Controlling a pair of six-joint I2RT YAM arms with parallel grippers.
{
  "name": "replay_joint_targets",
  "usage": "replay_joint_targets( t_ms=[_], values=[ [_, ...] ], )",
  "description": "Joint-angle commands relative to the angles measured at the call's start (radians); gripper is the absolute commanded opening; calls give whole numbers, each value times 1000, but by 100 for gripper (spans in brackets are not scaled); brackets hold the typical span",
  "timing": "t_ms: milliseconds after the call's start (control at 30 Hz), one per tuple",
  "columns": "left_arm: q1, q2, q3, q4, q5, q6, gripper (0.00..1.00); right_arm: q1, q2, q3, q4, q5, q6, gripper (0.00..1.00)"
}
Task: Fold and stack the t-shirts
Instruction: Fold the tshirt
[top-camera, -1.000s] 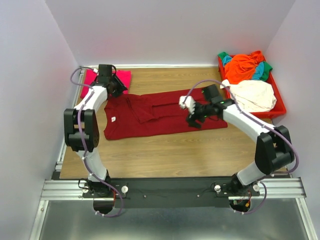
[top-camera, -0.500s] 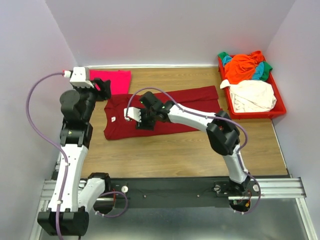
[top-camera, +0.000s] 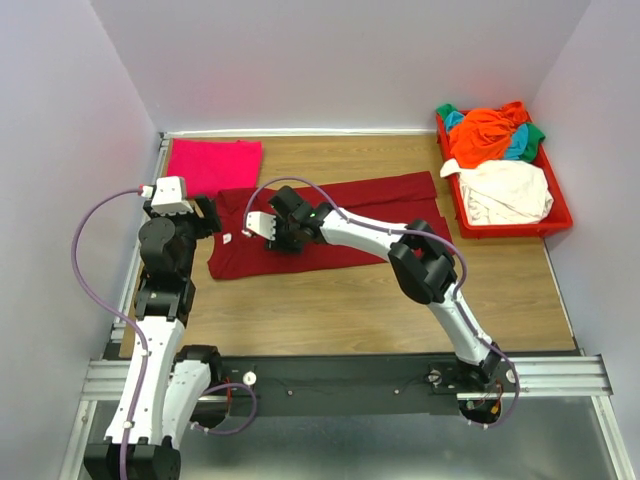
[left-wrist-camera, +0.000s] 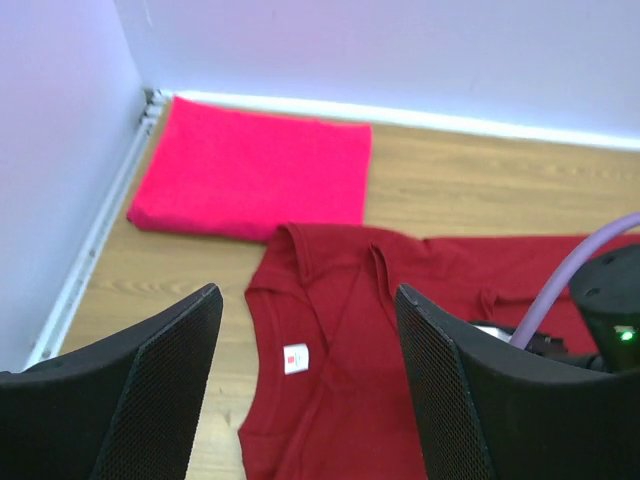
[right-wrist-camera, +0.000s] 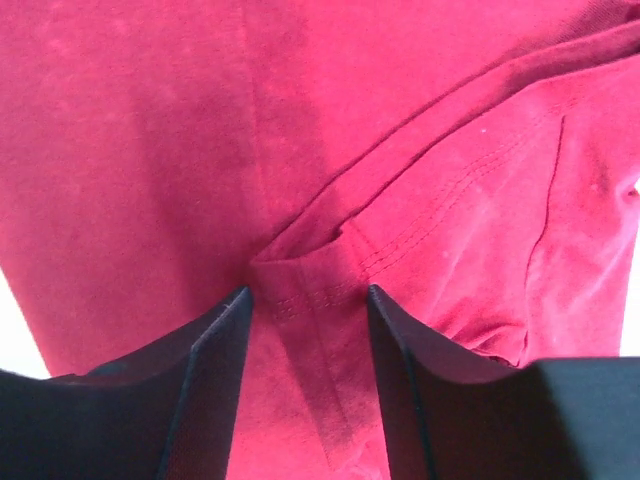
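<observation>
A large maroon t-shirt (top-camera: 340, 225) lies spread flat across the table, its collar and white label (top-camera: 227, 238) at the left. A folded magenta-pink t-shirt (top-camera: 213, 160) lies at the back left corner. My left gripper (top-camera: 205, 213) is open and empty, held above the maroon collar; its wrist view shows the label (left-wrist-camera: 295, 357), the maroon shirt (left-wrist-camera: 350, 400) and the pink shirt (left-wrist-camera: 255, 180) beyond its gripper (left-wrist-camera: 308, 300). My right gripper (top-camera: 275, 232) is open, low over the maroon shirt (right-wrist-camera: 150, 150) near the collar end. Its gripper (right-wrist-camera: 308, 305) straddles a stitched hem fold (right-wrist-camera: 310, 285).
A red plastic tray (top-camera: 555, 222) stands at the back right, heaped with orange (top-camera: 490, 135), cream (top-camera: 505, 190), green and teal shirts. Walls close in the table at the left, back and right. The right arm reaches across the table's middle.
My right gripper has swept left across the maroon shirt, from its right part to near the collar. My left arm has pulled back from the pink shirt toward the near left.
</observation>
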Motion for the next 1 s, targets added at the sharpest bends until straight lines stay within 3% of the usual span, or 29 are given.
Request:
replay_joint_targets(
  t_ms=[0, 300, 600, 733, 900, 967],
  values=[
    [4, 9, 11, 39, -52, 2, 78, 10, 43, 48, 7, 41, 36, 51],
    [4, -2, 13, 39, -52, -4, 78, 12, 5, 31, 27, 89, 69, 17],
    [4, -6, 13, 39, -53, -4, 78, -31, -55, 33, 90, 165, 153, 2],
    [4, -10, 13, 41, -53, -4, 78, -82, -68, 4, 139, 213, 251, 5],
    [4, -10, 13, 39, -52, -4, 78, -135, -114, -67, 192, 250, 340, 29],
    [4, -8, 13, 39, -49, -4, 78, -144, -133, -108, 200, 259, 363, 50]
  ],
)
